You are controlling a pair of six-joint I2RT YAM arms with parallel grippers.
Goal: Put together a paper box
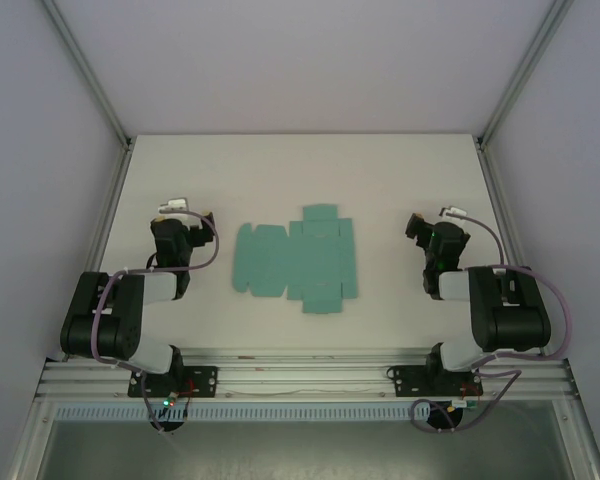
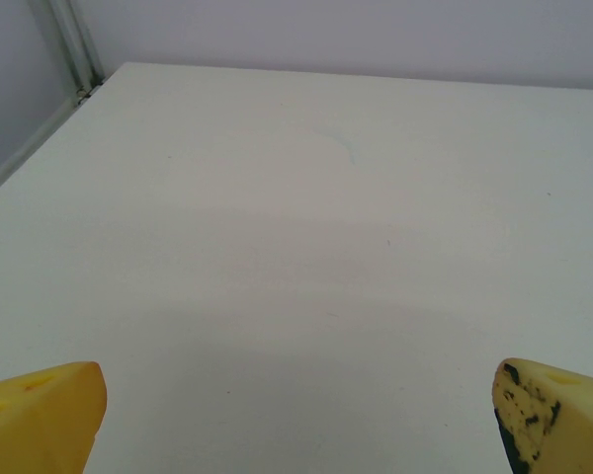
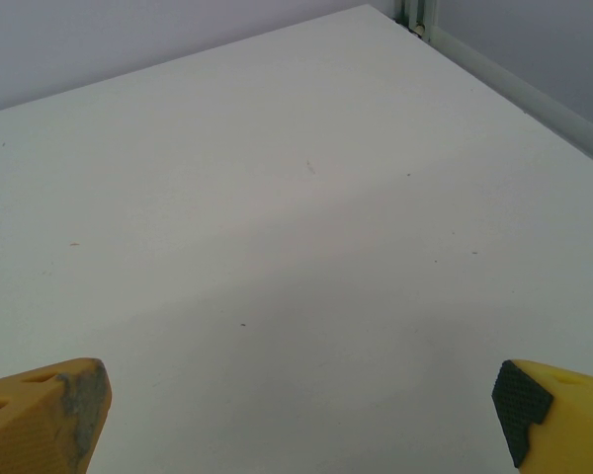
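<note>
Two black arms sit folded at the near edge in the top external view, the left arm (image 1: 120,315) and the right arm (image 1: 500,310), on a white bench (image 1: 380,170). Between them, well apart from both, the teal-green flat die-cut cardboard sheet (image 1: 298,262) lies unfolded with its flaps spread, roughly mid-bench. From up here the left jaws and right jaws are dark and too small for their gap to be judged. In the left wrist view, yellow fingertips (image 2: 40,420) poke in at the two bottom corners, cut off by the picture's edge; the left jaws are released, spread wide with bare bench between them. A faint curved mark (image 2: 338,144) on the surface is hard to make out, and a grey frame post (image 2: 74,49) stands at the far left corner. In the right wrist view, the yellow fingertips (image 3: 40,420) are again clipped at the bottom corners, one showing a black ribbed pad (image 3: 519,405); the right jaws are likewise released over bare bench, with a grey frame rail (image 3: 514,84) along the right.
</note>
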